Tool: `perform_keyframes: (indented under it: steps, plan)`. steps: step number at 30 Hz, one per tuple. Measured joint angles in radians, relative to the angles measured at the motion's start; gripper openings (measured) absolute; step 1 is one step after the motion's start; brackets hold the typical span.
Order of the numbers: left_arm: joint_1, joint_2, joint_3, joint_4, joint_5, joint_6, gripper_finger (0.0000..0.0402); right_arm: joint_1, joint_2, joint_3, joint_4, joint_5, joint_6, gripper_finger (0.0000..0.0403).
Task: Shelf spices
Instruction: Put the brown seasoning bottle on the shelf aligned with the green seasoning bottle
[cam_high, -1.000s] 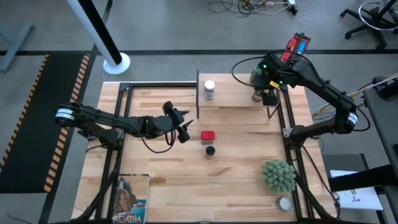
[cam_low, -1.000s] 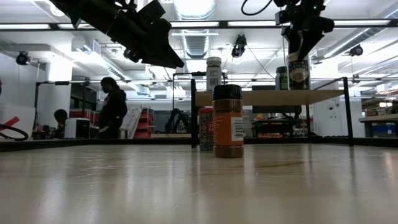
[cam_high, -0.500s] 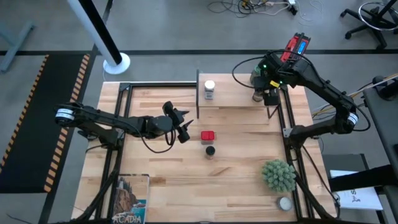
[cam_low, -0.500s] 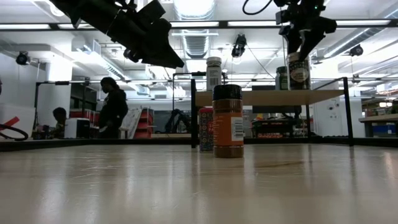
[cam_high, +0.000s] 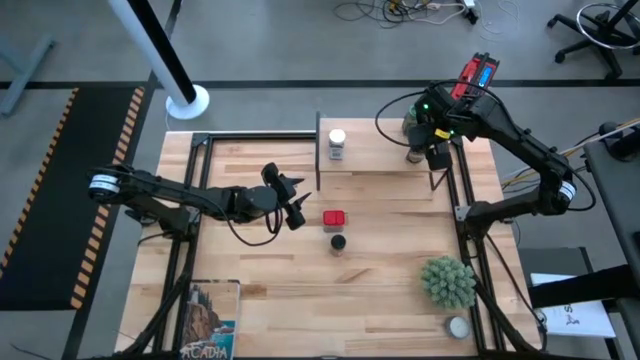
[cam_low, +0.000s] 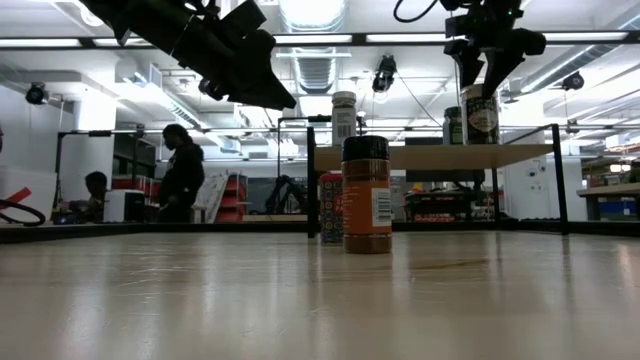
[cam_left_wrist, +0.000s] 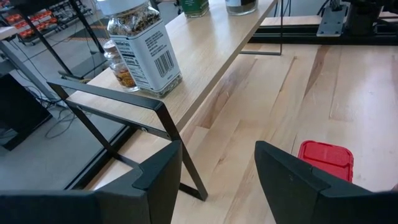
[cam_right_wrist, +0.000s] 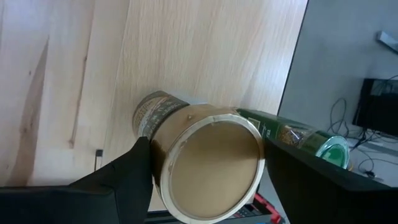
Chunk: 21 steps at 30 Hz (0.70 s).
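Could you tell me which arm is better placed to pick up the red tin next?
Left. Its open hand hovers beside the red tin, while the right hand is far off above the tan cylinder on the shelf.

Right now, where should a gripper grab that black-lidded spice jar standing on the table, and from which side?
Grip the black-lidded jar around its round body just under the lid, coming down from above. It stands upright, and the red tin sits close beside it toward the shelf, so its other sides are freer.

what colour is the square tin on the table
Red: the square tin shows best in the high view, lying beside the black-lidded jar.
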Motion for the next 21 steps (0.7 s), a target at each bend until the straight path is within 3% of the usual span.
perform_keyframes:
  steps: [21]
  plan:
    - [0.000,0.000,0.000,-0.001,0.000,0.000,0.0192,0.002,0.000,0.051,0.018,0.015,0.027,0.0300]
